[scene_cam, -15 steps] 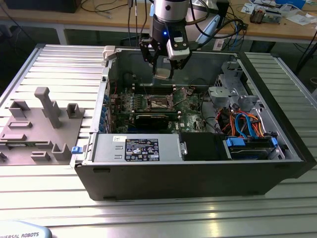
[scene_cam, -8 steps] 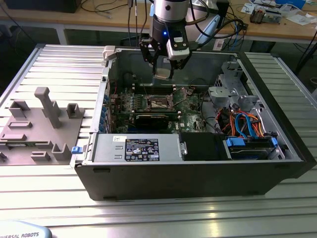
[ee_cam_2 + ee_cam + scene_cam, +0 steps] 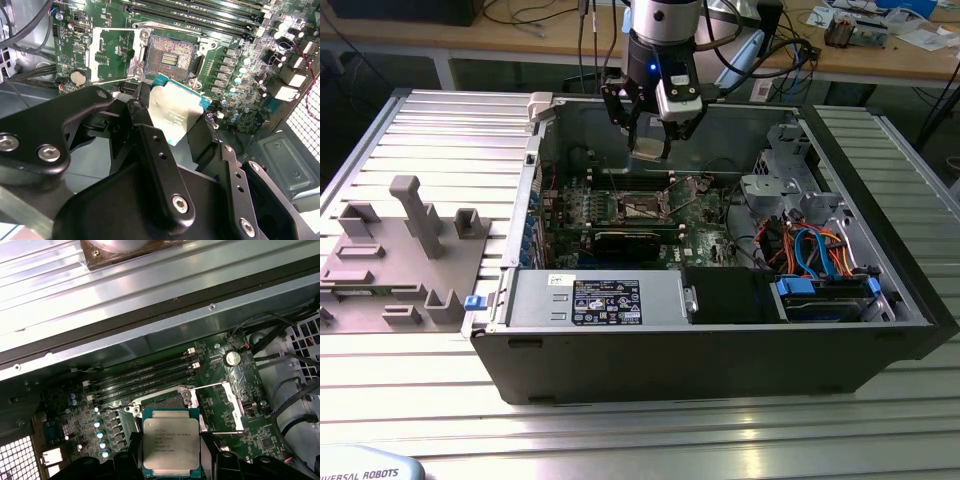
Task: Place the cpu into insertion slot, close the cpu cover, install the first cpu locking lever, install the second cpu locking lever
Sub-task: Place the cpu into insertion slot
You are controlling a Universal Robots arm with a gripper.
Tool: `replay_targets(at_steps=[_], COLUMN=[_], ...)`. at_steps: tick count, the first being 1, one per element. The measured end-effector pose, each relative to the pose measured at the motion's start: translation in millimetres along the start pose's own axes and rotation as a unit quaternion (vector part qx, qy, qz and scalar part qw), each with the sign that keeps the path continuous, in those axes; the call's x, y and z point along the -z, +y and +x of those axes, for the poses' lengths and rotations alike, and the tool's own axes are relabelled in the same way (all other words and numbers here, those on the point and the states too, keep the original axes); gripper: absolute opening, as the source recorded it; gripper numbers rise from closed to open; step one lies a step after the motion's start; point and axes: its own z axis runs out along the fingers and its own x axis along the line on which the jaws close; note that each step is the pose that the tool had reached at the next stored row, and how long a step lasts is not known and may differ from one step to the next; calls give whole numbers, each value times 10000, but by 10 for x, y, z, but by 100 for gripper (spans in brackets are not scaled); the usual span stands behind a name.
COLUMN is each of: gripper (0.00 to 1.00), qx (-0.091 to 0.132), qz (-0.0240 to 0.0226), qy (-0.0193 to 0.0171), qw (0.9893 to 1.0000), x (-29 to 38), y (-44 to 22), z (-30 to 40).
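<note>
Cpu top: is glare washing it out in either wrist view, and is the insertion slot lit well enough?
In the second wrist view, glare whitens much of the cpu top, while the insertion slot is evenly lit with its contact field showing. In the first wrist view, the cpu top is matte and free of glare, and the part of the slot showing past it is darker.

Open case (image 3: 720,340) sits on bench (image 3: 410,400); fixture block (image 3: 390,260) lies beside it, at exterior view's left. Inside the case, claw (image 3: 650,146) holds cpu (image 3: 171,447) above insertion slot (image 3: 170,55), not touching. Cpu cover (image 3: 112,55) lies flipped open just beside slot. Memory slots (image 3: 145,377) run between slot and case wall.
</note>
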Motion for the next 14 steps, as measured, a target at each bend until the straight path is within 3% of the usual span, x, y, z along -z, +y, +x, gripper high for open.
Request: replay_targets(at_steps=[14], gripper=[54], qx=[-39], qz=[-1], qy=[-4], qw=[10000], x=[-3], y=[0], z=[0])
